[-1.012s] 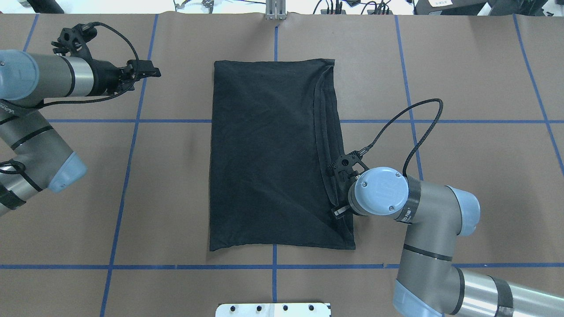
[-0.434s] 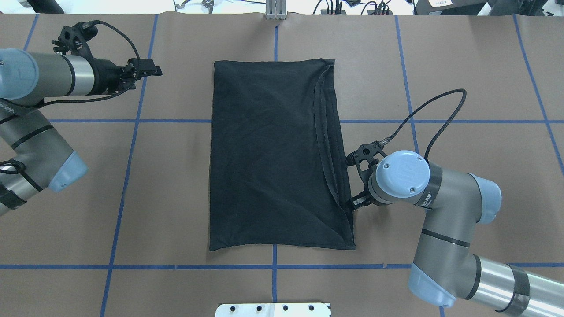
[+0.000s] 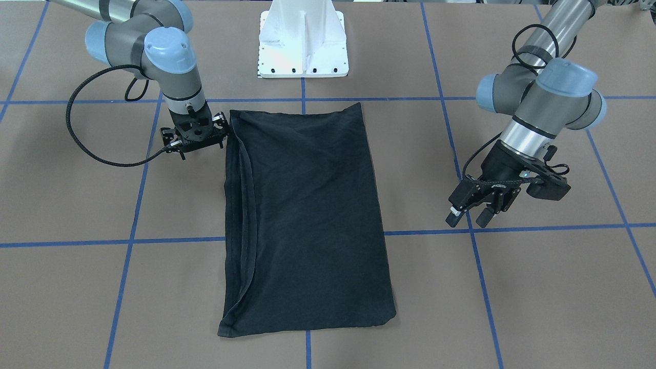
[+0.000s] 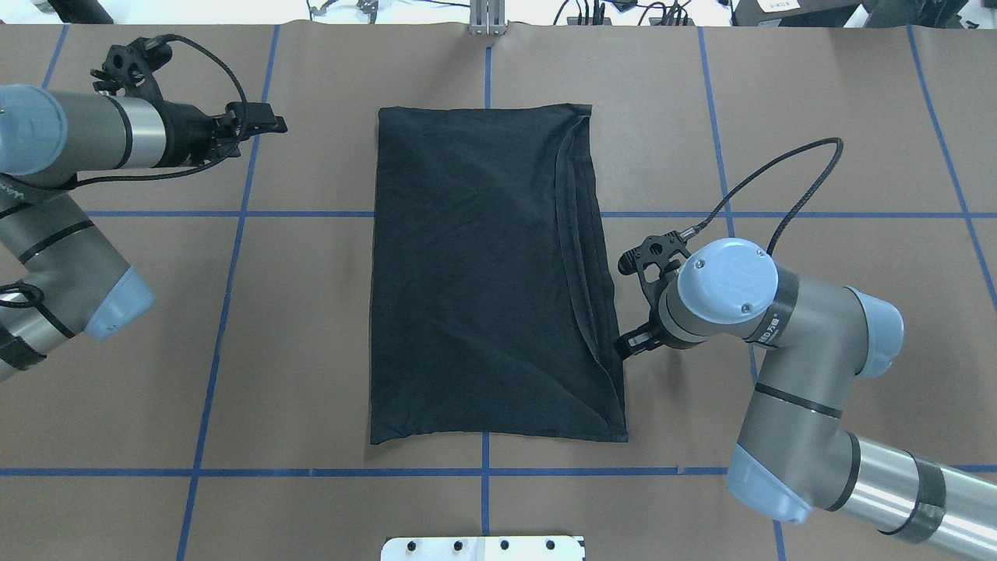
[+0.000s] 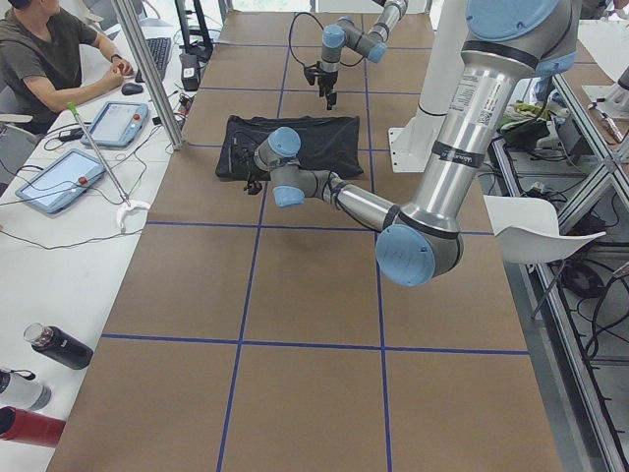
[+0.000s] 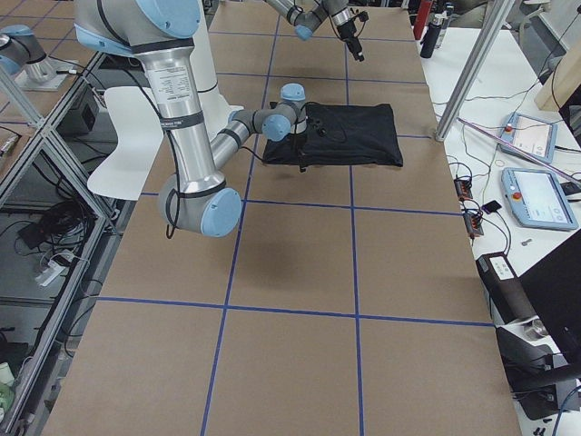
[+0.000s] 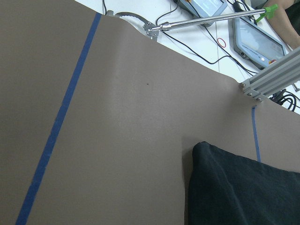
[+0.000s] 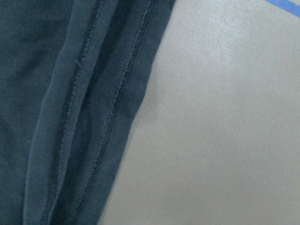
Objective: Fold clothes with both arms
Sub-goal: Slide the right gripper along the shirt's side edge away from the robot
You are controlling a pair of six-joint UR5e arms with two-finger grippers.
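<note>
base: white pedestal plate (image 4: 483, 548) pokes in at the near edge of the table (image 4: 818, 117), pretty much dead centre
right arm: the right arm (image 4: 787, 374) comes in from the near right, wrist bent down toward the table
right end effector: the right end effector (image 3: 196, 133) points straight down just off the shirt's right edge, on the near half. Jaws look spread wide, gripping nothing
shirt: black T-shirt (image 4: 475, 273) lies flat mid-table, folded into a long rectangle running near to far, plain black side up, with stacked hemmed edges (image 8: 93, 117) down its right side
tape: blue tape lines (image 4: 234, 257) grid the brown table cover
left arm: the left arm (image 4: 70, 140) reaches in along the far left
left end effector: the left end effector (image 3: 466, 219) is held above the table, well apart from the shirt, out past its far left corner. Fingers are parted and it's empty
far side: a person (image 5: 49, 49) sits at a white desk beyond the far edge, with two tablets (image 5: 118, 123)
</note>
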